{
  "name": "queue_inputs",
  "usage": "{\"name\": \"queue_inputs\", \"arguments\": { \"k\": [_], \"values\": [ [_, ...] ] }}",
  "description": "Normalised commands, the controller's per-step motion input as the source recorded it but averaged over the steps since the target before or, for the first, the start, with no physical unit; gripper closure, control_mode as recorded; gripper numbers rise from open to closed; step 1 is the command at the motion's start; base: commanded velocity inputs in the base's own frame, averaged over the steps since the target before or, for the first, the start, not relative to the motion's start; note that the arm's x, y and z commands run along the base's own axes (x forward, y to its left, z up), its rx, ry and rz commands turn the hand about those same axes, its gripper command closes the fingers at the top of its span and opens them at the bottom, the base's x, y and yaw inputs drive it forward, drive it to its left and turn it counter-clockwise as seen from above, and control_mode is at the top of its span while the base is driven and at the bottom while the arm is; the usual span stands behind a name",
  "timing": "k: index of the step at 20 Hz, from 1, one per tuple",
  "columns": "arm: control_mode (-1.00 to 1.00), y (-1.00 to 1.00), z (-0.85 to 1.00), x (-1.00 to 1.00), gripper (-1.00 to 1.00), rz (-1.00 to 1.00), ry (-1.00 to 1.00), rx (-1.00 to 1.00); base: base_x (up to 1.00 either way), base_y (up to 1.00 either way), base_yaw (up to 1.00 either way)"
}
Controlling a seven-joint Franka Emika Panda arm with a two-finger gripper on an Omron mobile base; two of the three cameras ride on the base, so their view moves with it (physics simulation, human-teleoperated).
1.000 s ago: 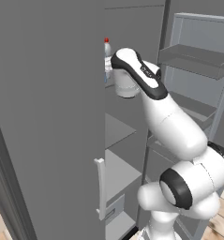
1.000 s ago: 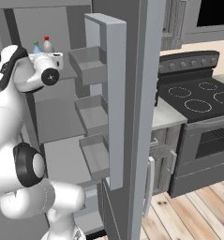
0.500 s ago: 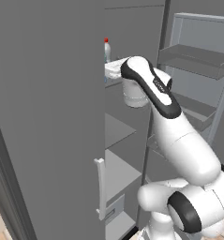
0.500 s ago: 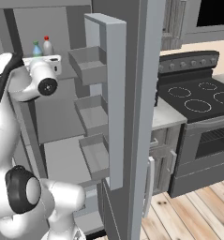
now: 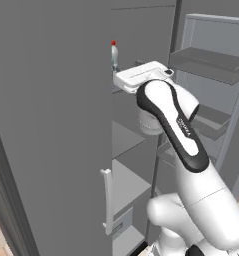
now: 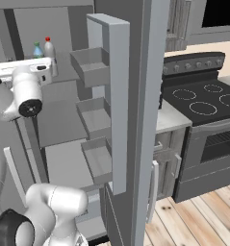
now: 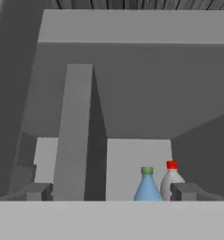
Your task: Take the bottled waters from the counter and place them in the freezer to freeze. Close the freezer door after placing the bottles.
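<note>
While the freezer (image 6: 63,120) stands wide open across the left half of the right base view, its tall door (image 5: 46,125) fills the left side of the left base view, swung out with its handle (image 5: 107,200) low in the middle of that frame. The white arm (image 5: 176,125) rises from the lower right there and reaches toward an upper shelf (image 7: 137,164) inside the compartment. In the right part of the right base view sit the black stove (image 6: 203,101) and a strip of pale desk (image 6: 172,117) beside it, with no bottles on the part that shows. Both bottles stand upright on that upper shelf, side by side: the blue bottle (image 7: 147,187) with the green cap and the whitish bottle (image 7: 172,183) with the red cap, low and right of centre in the hand view, upper left in the right base view. The pincer (image 7: 111,192) is spread wide and empty, its tips at the bottom edge of the hand view, the bottles just inside the right-hand tip and apart from both. As I judge it, placing is finished and the step in hand is pulling clear; the next move calls for drawing the hand straight out without clipping the bottles, then getting round the door to push it shut. No brand, label text or writing can be read anywhere.
</note>
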Motion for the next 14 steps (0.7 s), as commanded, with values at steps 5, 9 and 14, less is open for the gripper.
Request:
{"name": "queue_inputs", "arguments": {
  "k": [5, 9, 14],
  "values": [
    [-1.0, -0.04, 0.65, -1.0, -1.0, -0.28, 0.01, 0.25, 0.0, 0.0, 0.0],
    [-1.0, -0.08, 0.63, -1.0, -1.0, -0.34, 0.39, 0.32, 0.0, 0.0, 0.0],
    [-1.0, -0.02, 0.33, -1.0, -1.0, -0.32, 0.62, 0.32, 0.0, 0.0, 0.0]
  ]
}}
